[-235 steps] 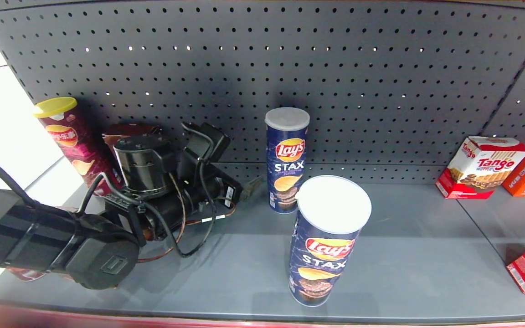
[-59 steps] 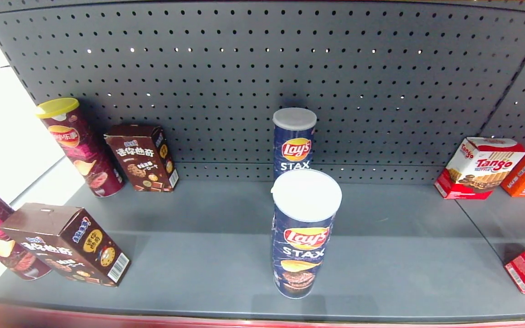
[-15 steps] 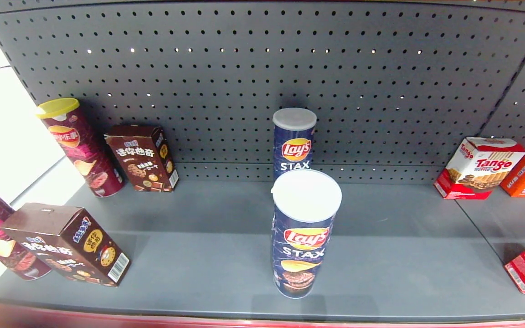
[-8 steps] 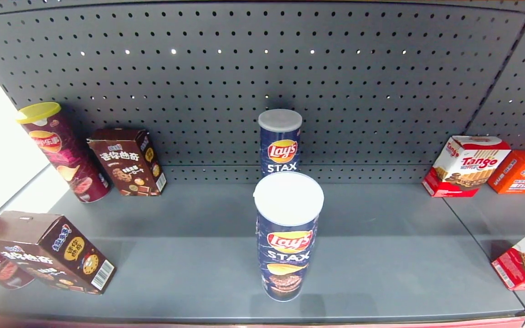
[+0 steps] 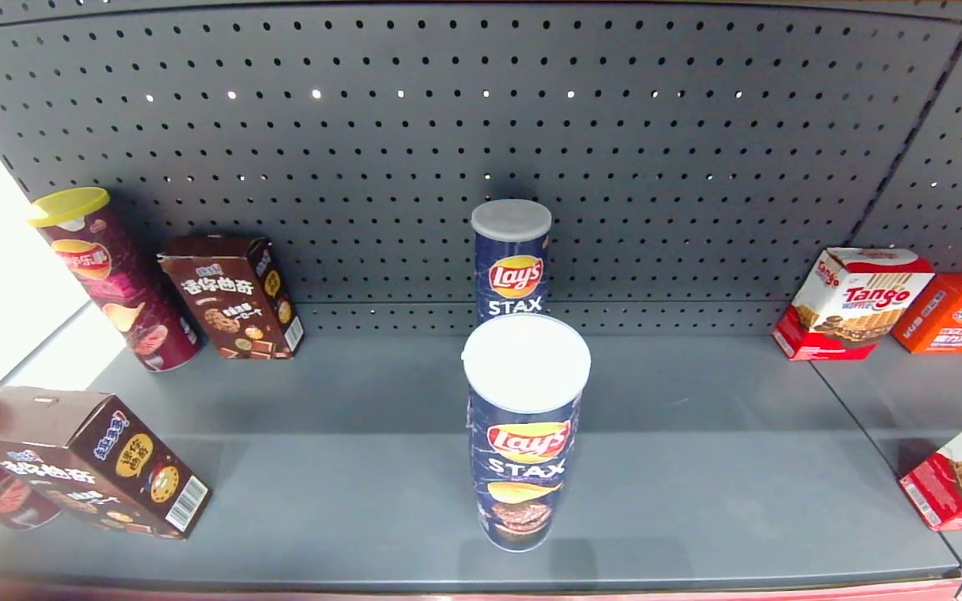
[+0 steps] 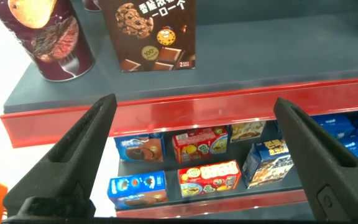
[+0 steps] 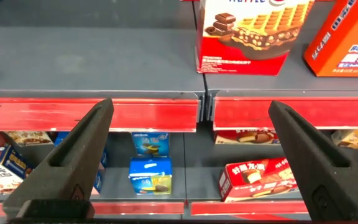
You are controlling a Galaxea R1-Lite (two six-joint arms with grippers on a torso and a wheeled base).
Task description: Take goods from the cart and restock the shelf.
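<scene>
Front blue can (image 5: pixel 524 442) (upright, on shelf (image 5: pixel 698 492))

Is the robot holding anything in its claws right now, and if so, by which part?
Nothing is held: the left gripper and the right gripper are both open, with nothing between their fingers.

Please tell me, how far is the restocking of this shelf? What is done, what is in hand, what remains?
Done: blue cylindrical chip cans, dark brown cardboard cookie boxes and maroon chip cans stand on the grey metal shelf. In hand: nothing; left gripper and right gripper have open, empty fingers. Left: probably more goods, since wide shelf space is bare.
</scene>
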